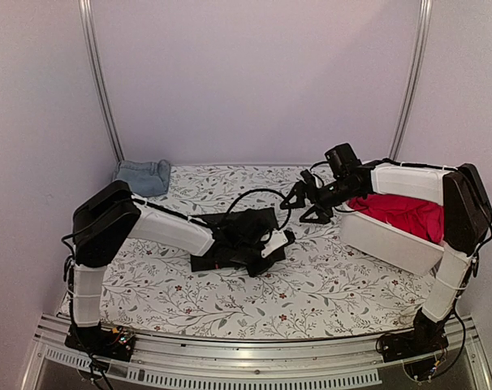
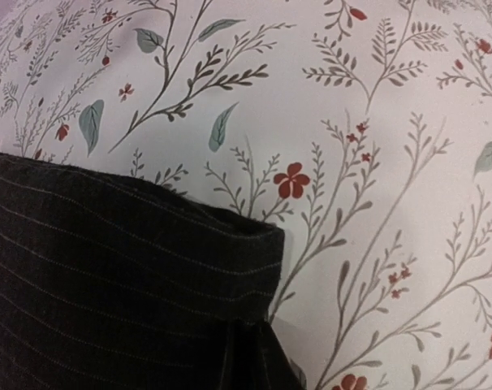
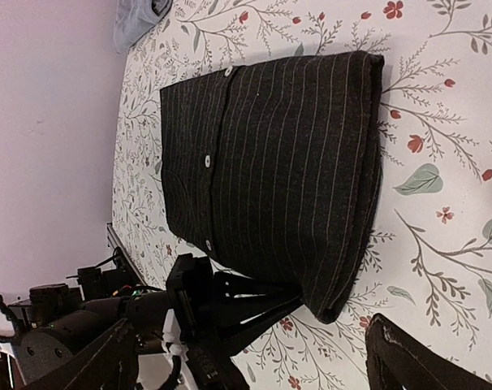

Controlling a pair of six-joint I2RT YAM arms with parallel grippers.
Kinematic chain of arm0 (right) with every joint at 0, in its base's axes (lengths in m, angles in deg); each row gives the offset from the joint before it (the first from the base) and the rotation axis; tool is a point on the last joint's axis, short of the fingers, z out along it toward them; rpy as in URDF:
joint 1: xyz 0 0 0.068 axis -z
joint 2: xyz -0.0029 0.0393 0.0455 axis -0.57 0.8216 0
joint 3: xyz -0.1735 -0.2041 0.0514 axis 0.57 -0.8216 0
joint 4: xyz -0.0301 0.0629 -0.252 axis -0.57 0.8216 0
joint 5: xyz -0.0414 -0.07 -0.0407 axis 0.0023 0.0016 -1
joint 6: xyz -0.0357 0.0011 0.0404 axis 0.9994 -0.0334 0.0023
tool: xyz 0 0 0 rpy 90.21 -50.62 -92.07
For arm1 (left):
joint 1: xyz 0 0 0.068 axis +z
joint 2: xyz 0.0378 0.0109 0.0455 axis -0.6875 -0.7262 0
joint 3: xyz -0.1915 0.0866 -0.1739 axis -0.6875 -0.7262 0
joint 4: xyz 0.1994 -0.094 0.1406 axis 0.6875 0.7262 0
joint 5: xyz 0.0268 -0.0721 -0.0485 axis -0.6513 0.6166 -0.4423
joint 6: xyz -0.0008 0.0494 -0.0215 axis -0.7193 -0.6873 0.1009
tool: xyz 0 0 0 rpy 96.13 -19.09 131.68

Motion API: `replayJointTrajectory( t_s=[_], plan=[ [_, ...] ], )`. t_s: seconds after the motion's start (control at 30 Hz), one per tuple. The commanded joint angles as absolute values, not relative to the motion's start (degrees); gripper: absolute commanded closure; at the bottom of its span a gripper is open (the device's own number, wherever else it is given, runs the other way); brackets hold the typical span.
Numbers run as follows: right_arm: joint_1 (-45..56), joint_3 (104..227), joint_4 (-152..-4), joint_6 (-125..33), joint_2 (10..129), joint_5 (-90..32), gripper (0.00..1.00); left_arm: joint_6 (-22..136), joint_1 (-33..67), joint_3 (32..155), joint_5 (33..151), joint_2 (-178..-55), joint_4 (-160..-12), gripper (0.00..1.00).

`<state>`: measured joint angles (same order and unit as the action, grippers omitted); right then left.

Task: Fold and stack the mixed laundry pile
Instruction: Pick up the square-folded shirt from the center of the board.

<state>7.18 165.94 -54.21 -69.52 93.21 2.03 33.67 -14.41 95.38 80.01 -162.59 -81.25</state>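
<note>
1. As it lies folded flat at mid-counter, buttons up, the one black pinstriped shirt is partly covered by the left arm.
2. Left pincer meets the shirt's right edge; it is nearly closed.
3. Right pincer hangs released, just beside one white plastic bin.
4. One red-pink cloth fills that bin; one light blue garment sits in the far left corner.

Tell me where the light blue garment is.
In the top view, the light blue garment lies at the floral cover's far-left corner, apart from the pinstriped shirt.
</note>
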Motion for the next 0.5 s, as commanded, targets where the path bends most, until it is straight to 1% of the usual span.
replayJointTrajectory(
  t_s=[0.0, 0.03, 0.1, 0.2, 0.3, 0.47],
  plan=[
    [6.40, 167.21, -54.72, -70.94, 94.84, 0.70, 0.03, 38.21, -10.73, 85.41, 88.33, -153.46, -86.10, 0.98],
    [5.87, 167.70, -55.23, -72.01, 95.53, 0.80, 0.03, 39.31, -10.14, 83.47, 89.47, -151.17, -88.60, 1.00],
    [4.71, 168.35, -57.30, -73.96, 96.68, 1.89, 0.02, 43.05, -8.13, 81.11, 92.20, -148.46, -91.85, 1.00],
    [3.13, 168.97, -60.75, -79.16, 98.85, 4.20, 0.01, 46.95, -6.28, 80.51, 97.23, -147.62, -94.06, 1.00],
    [2.67, 171.82, -58.63, -80.17, 101.84, 2.75, 0.01, 48.65, -5.81, 80.09, 97.91, -147.29, -95.08, 1.00],
    [2.65, 171.56, -63.74, -87.06, 104.99, 5.66, 0.01, 50.81, -4.86, 79.07, 97.80, -145.49, -97.47, 1.00]
  ],
)
